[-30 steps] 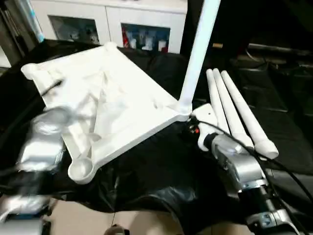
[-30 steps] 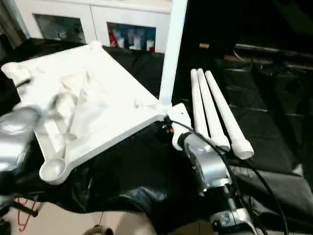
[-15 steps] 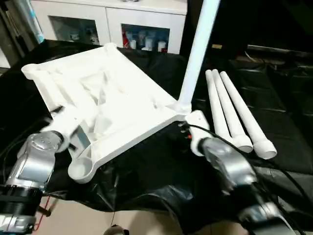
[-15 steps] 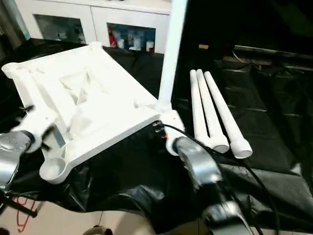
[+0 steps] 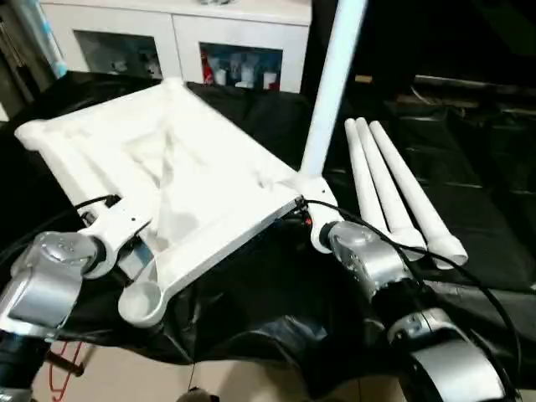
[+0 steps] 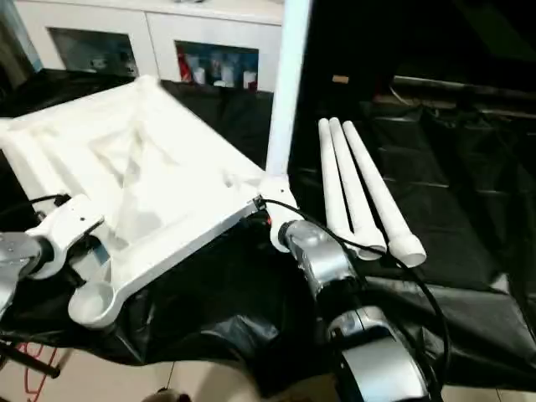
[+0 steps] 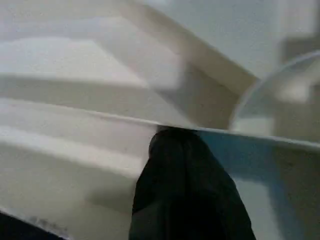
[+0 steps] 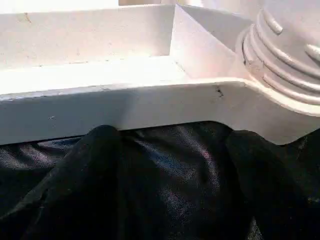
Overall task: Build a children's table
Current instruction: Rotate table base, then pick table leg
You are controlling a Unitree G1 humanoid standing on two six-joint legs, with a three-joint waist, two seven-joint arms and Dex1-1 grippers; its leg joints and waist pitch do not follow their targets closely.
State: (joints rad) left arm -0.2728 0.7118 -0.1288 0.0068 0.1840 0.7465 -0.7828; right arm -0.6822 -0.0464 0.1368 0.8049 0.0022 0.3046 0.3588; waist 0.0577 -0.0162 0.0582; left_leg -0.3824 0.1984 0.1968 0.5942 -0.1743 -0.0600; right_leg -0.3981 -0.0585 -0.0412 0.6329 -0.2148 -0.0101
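Left gripper (image 7: 187,145): fingers together, clamped on the near-left rim of the tabletop (image 5: 180,180) close to its empty corner socket (image 5: 142,303); the wrist view showed a black finger (image 7: 185,190) pressed against the rim's edge. Right gripper (image 8: 170,140): fingers wide apart, holding nothing, their tips just short of the tabletop's side wall beside the corner with the ribbed leg socket (image 8: 285,55).

The tabletop lay upside down, ribbed underside up, on black sheeting (image 5: 276,293), one leg (image 5: 328,92) standing upright in its right-hand corner. Three loose legs (image 5: 394,188) lay side by side to the right, apart from the tabletop.

Against the frame one second earlier — the left gripper had come down and back toward the camera and closed on the rim; the right arm had moved a little left and down, its jaws unchanged
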